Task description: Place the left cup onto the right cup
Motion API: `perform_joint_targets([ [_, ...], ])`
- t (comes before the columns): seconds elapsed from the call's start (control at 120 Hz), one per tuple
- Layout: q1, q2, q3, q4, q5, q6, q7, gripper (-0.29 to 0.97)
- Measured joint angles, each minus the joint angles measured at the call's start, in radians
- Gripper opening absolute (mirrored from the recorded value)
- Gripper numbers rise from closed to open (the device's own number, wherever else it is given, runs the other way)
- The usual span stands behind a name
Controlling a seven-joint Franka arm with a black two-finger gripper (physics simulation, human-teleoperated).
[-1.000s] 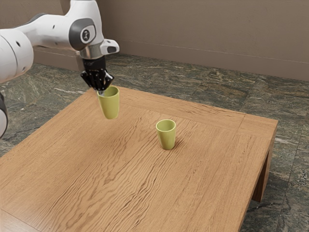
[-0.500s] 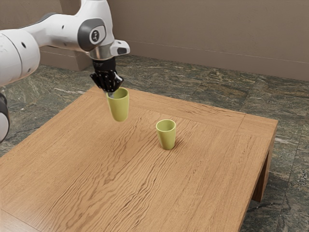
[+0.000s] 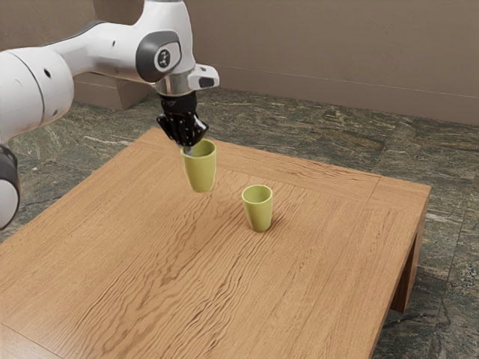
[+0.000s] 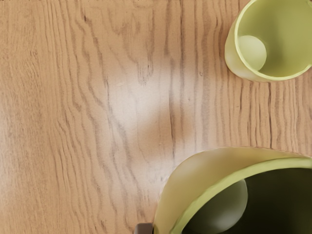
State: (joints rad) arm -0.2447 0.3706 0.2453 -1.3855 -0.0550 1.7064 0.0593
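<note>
My gripper (image 3: 188,145) is shut on the rim of a yellow-green cup (image 3: 200,167), which hangs upright in the air above the wooden table (image 3: 150,262). A second yellow-green cup (image 3: 257,207) stands upright on the table, to the exterior view's right of the held one and lower. In the wrist view the held cup (image 4: 204,185) looms large and blurred just under my hand, and the standing cup (image 4: 273,41) shows its open mouth a short way off.
The table's far edge (image 3: 299,161) and right edge (image 3: 419,224) border a dark marble floor (image 3: 337,127). Bare wood stretches toward the front of the table.
My arm has carried the held cup toward the exterior view's right, closer to the standing cup. The standing cup has not moved.
</note>
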Motion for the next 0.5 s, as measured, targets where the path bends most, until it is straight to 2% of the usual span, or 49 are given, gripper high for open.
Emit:
perform_joint_targets([
  [0.5,-0.041,0.057,-0.007,0.073,-0.009,-0.015,0.002,-0.11],
])
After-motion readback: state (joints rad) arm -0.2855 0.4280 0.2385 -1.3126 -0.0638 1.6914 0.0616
